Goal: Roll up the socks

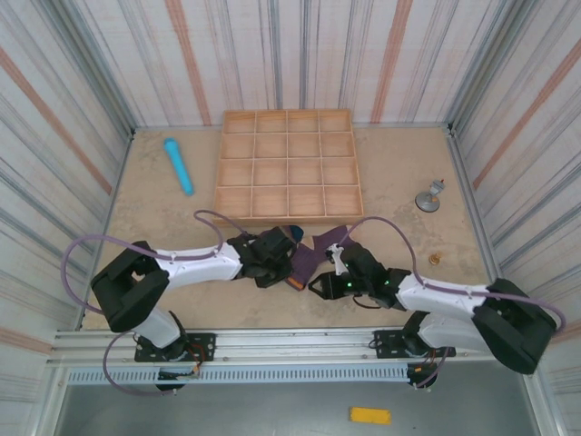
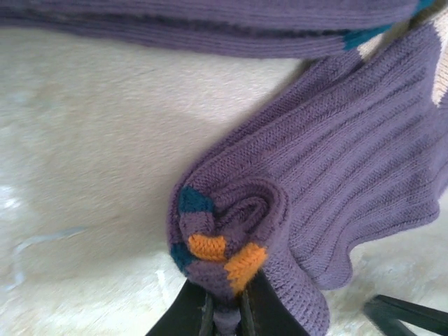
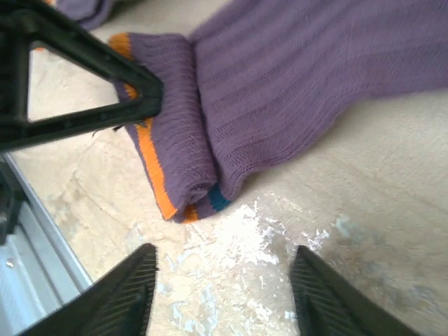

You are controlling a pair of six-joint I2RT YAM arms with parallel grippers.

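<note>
Wooden tray (image 1: 287, 113) lies just beyond the socks (image 1: 307, 256), blue cylinder (image 1: 178, 165) left.

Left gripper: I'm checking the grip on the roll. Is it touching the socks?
Touching. The left wrist view shows the left gripper shut on the rolled end of the socks, purple fabric pinched between its jaws.

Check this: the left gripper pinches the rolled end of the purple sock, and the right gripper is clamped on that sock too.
One part is wrong. The right gripper is open, hovering over the table just short of the purple sock, as the right wrist view shows. The left gripper does pinch the rolled end.
</note>
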